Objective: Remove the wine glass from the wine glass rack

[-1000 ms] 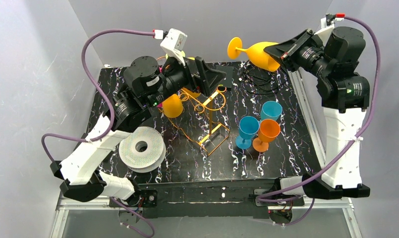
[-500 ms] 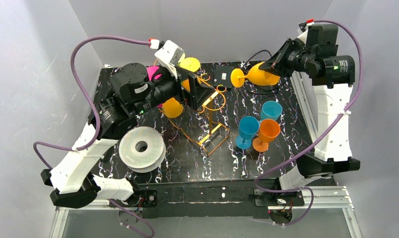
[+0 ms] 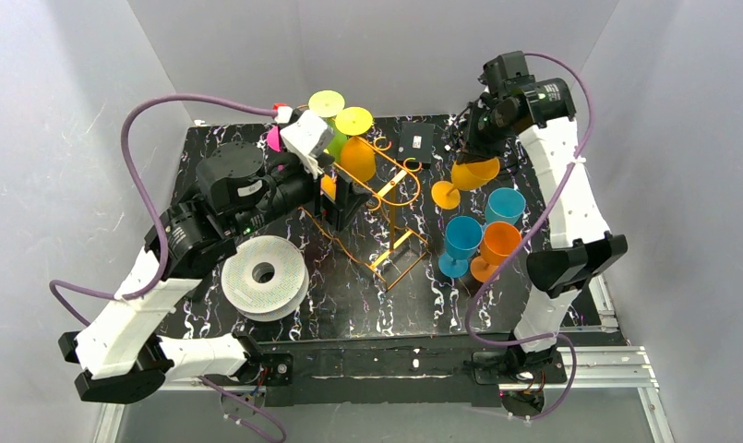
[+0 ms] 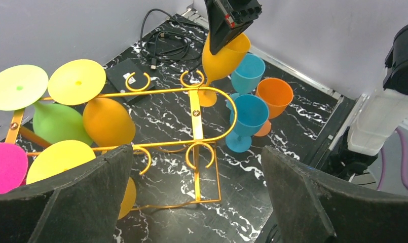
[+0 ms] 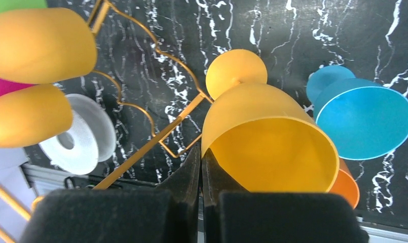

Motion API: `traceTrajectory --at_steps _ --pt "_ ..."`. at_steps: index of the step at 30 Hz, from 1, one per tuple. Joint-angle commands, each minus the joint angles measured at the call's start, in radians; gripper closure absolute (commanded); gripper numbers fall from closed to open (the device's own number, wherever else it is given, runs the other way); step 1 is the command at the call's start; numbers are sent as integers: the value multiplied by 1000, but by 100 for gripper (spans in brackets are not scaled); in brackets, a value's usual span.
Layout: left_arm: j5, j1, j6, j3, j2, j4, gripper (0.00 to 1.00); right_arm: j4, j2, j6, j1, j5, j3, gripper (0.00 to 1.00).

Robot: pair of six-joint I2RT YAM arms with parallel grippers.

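Right arm: the right gripper [image 5: 201, 169] is clamped on the rim of the amber-yellow plastic wine glass [image 5: 266, 132], with the bowl wall pinched between its two fingers. The glass is clear of the thin orange-gold wire wine glass rack [image 3: 386, 198]. It is tilted, bowl uppermost and round foot lowermost, on the rack's right side and just behind the standing glasses. Whether the foot touches the black white-veined table [image 3: 349, 309] cannot be determined

Left arm: the left gripper [image 4: 196, 202] is spread wide and holds nothing. It sits above the left part of the rack

On the rack, hanging bowl-down from the top loops:
- a green glass [image 4: 57, 121]
- an orange-yellow glass [image 4: 108, 121]
- a pink glass [image 4: 4, 167]
- a yellow glass [image 4: 60, 162], beside the left finger

On the table, upright and right of the rack, grouped close together:
- a near blue glass [image 3: 461, 238]
- a far blue glass [image 3: 504, 205]
- an orange glass [image 3: 499, 245]

The round white filament spool [image 3: 264, 275] lies flat on the table, left of the rack
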Motion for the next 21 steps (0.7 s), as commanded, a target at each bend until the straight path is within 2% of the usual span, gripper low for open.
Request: traceTrajectory --at_steps 1,21 --pt "-48 3 53 -30 -63 12 2 -28 52 -22 35 112 21 99" --pt "-103 4 100 -75 -102 -11 2 98 119 21 73 188 -156 99"
